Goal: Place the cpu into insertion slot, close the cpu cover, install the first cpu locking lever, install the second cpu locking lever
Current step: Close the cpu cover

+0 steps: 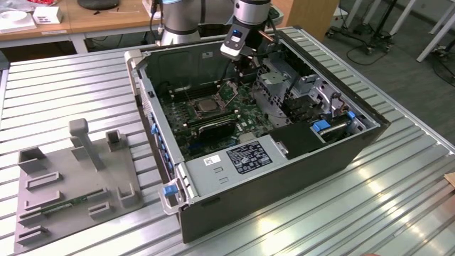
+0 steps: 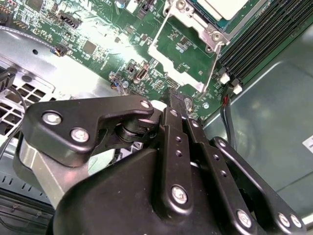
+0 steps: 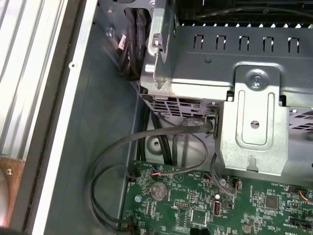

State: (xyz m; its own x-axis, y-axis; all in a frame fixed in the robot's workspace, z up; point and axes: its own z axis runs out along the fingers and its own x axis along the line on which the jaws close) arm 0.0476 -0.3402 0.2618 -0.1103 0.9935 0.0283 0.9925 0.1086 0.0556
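Note:
In the exterior view my gripper (image 1: 245, 72) reaches down into the open computer case (image 1: 284, 176), just beyond the insertion slot (image 1: 193, 106) on the green motherboard (image 1: 242, 120). The second wrist view has the pale cpu (image 2: 222, 7) lying in the slot's metal rim (image 2: 208, 27). The cpu cover (image 2: 157, 34) is swung open, and green board shows through its cut-out. My gripper (image 2: 178, 100) is shut with nothing between its fingers, its tip right at the cover's free edge. I cannot tell whether they touch.
Long black memory slots (image 2: 264, 29) run beside the socket. A metal drive cage (image 3: 234, 98) and loose black cables (image 3: 146, 147) crowd the case's far end. On the ribbed table, at the exterior view's left, lies a grey fixture plate (image 1: 71, 181).

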